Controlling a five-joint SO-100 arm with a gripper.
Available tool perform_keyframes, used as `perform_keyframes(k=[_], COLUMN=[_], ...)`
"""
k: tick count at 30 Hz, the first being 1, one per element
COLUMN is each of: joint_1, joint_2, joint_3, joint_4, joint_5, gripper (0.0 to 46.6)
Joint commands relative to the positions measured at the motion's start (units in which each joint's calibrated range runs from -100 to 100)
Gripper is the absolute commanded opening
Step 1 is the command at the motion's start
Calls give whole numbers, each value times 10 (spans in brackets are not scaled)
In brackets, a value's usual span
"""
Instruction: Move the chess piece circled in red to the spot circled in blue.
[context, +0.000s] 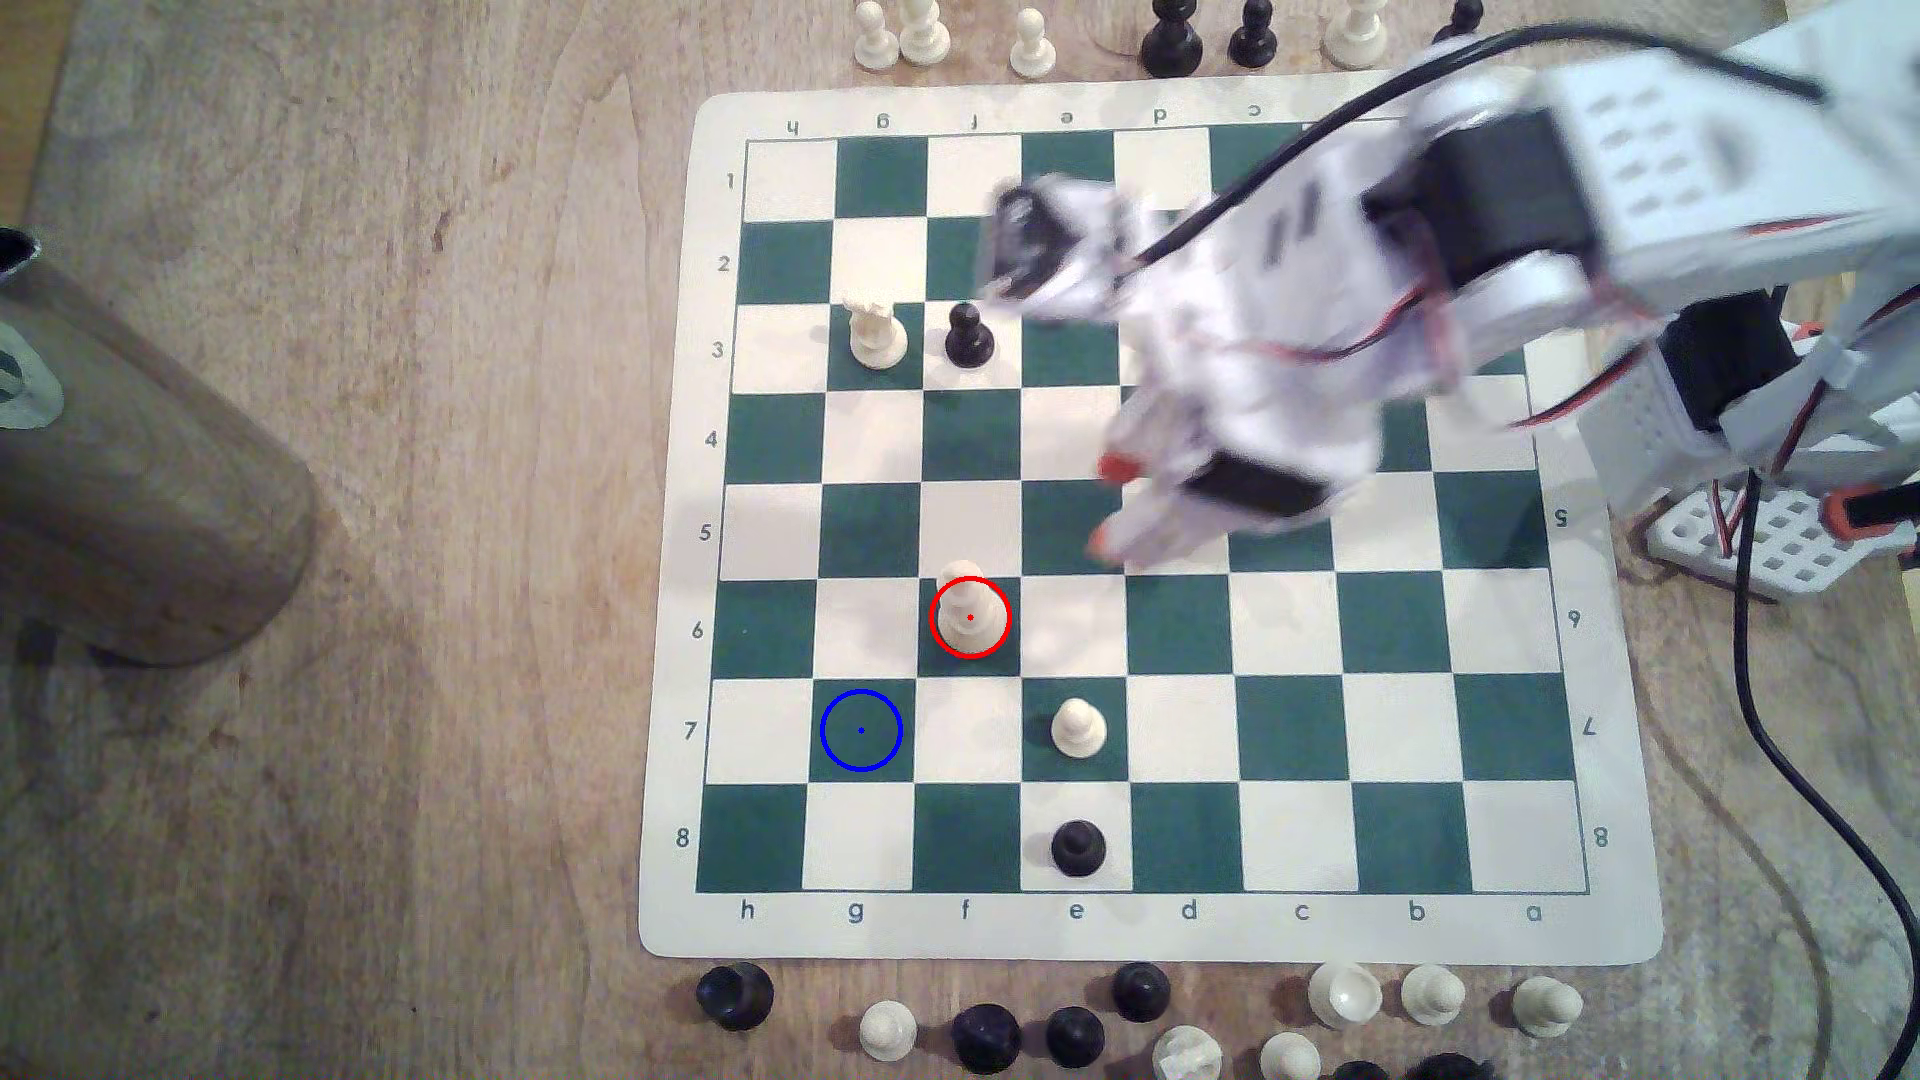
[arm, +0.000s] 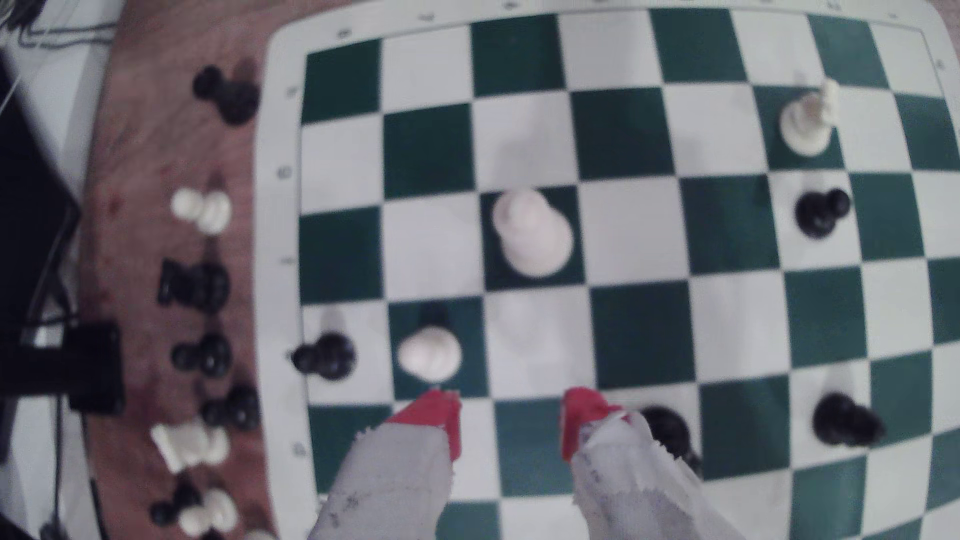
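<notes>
Currently the gripper (context: 1107, 506) (arm: 511, 423) hovers blurred above the e5 area, red-tipped jaws part open, holding nothing. King (context: 968, 613) (arm: 530, 233) stands upright on f6, ringed red, well apart from the fingertips (arm: 434, 410). Target g7 (context: 861, 731), ringed blue, sits bare, diagonally adjacent to the king. Cream pawn (context: 1077, 725) on e7, black pawn (context: 1077, 846) on e8.
</notes>
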Motion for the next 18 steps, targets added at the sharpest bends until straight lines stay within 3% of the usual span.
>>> perform_keyframes(k=[1,11,13,18], joint_1=[0,7,7,11], joint_2=[55,157,165,184], joint_3=[-74,-122,-119,-117], joint_4=[-43,-51,-43,-50], joint_5=[-6,-2,2,4], gripper=[116,128,156,163])
